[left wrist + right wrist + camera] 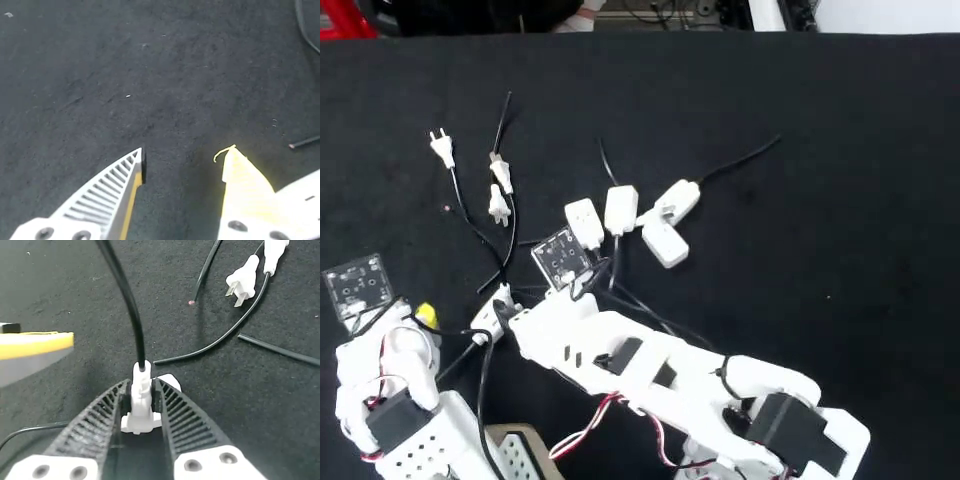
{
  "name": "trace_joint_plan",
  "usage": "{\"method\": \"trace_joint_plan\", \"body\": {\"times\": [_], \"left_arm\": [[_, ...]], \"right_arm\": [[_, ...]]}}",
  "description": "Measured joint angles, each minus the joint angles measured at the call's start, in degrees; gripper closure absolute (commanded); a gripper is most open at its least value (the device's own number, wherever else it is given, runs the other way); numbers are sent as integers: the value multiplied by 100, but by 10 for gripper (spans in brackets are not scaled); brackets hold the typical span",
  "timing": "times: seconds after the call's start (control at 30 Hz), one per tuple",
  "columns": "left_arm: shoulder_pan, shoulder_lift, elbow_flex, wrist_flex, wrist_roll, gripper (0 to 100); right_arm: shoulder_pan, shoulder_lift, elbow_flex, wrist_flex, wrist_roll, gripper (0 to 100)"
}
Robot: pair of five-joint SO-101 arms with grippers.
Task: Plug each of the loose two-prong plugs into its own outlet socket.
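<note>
Plug [140, 415] clamped between the closed fingers [182, 412] of the right gripper [141, 382], cord [125, 305] trailing ahead, arm [660, 370] stretched low across the black table [820, 150], short of the sockets [620, 210], beside the left gripper [186, 149], spread wide and empty.

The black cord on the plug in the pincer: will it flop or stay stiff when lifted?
Probably floppy: the cord bends in a curve above the plug, and other cords lie in loose curves. It looks thin, so likely light. It may drag behind the right pincer.
</note>
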Motion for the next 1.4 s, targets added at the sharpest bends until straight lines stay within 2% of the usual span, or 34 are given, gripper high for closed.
{"method": "trace_joint_plan", "body": {"times": [0.17, 0.43, 0.77, 1.1, 1.4], "left_arm": [[246, 0, 53, 0, -123, 744], [281, -9, 105, 0, -202, 744], [281, 0, 105, 0, -202, 744], [281, 0, 105, 0, -202, 744], [281, 0, 105, 0, -202, 744]], "right_arm": [[0, 0, 0, -360, 9, 986], [105, 466, 0, -949, 510, 986], [105, 1697, -9, -2558, 1336, 986], [97, 1767, -9, -2716, 1670, 986], [404, 1776, 26, -2716, 1890, 986]]}}
